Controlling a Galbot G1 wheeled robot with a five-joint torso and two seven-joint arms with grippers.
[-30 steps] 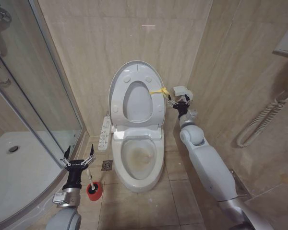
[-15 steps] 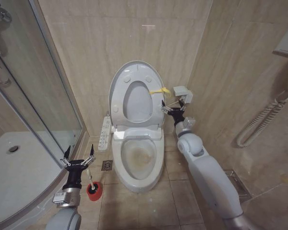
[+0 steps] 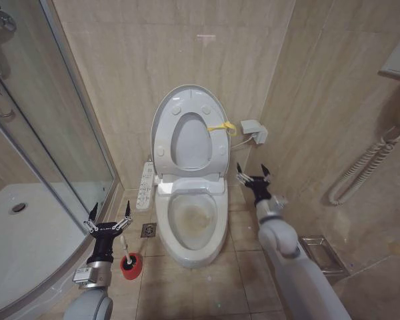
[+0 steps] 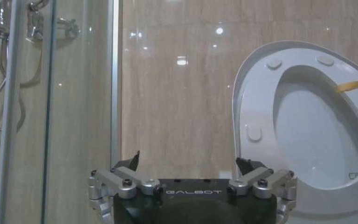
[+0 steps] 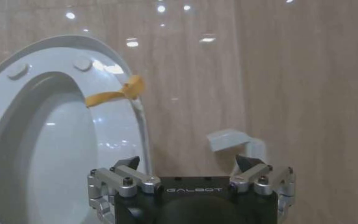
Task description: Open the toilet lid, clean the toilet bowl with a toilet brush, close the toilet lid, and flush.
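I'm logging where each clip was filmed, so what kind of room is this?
A small tiled bathroom, most likely. A toilet bowl with its toilet lid raised stands against the wall, a glass shower enclosure is beside it, and a toilet brush sits on the floor.

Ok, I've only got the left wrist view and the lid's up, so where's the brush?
Observer: The brush sits just beside the left gripper, left of the bowl.
Operator: Is the bowl dirty?
Observer: Yes, there is yellowish-brown staining inside it.
Operator: And the right arm?
Observer: The right gripper hangs right of the bowl, below the yellow strap, jaws open and empty.
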